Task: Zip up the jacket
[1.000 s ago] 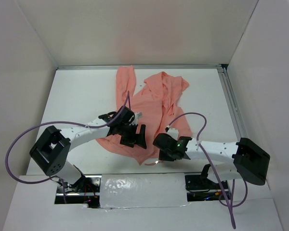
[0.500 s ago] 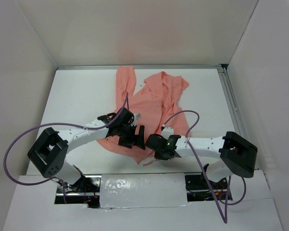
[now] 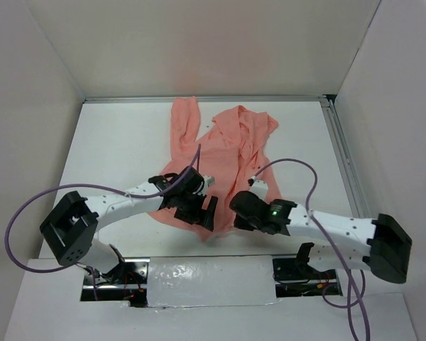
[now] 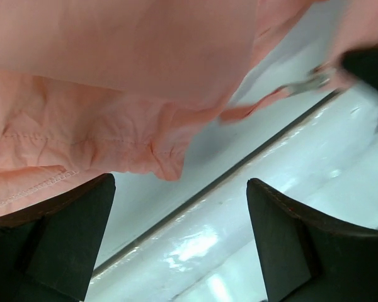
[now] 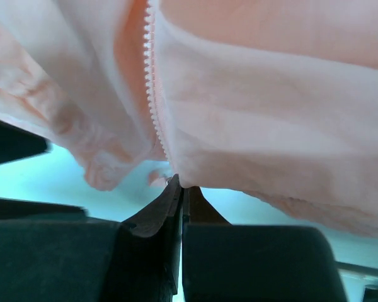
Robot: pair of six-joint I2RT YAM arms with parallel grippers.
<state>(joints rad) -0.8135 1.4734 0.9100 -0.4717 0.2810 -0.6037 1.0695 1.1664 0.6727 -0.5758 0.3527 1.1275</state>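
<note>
The salmon-pink jacket [image 3: 227, 142] lies wrinkled on the white table [image 3: 113, 149], running from the back centre down to between the grippers. My left gripper [image 3: 202, 212] is open and empty at the jacket's lower left hem; in the left wrist view [image 4: 179, 182] the hem [image 4: 82, 145] hangs just above its spread fingers. A small metal zipper piece [image 4: 309, 82] on a pink strip shows there at the upper right. My right gripper [image 3: 236, 217] is shut on the jacket's bottom edge, with its tips [image 5: 181, 185] pinching the fabric at the foot of the zipper teeth [image 5: 154, 94].
White walls enclose the table on three sides. A metal rail [image 3: 341, 156] runs along the right edge. Purple cables [image 3: 28, 206] loop from both arms. A shiny taped strip [image 3: 199, 273] marks the near edge between the arm bases.
My right gripper has moved back right and slightly up, holding the jacket's bottom edge, and its arm has stretched out to the right. My left gripper has shifted a little nearer.
</note>
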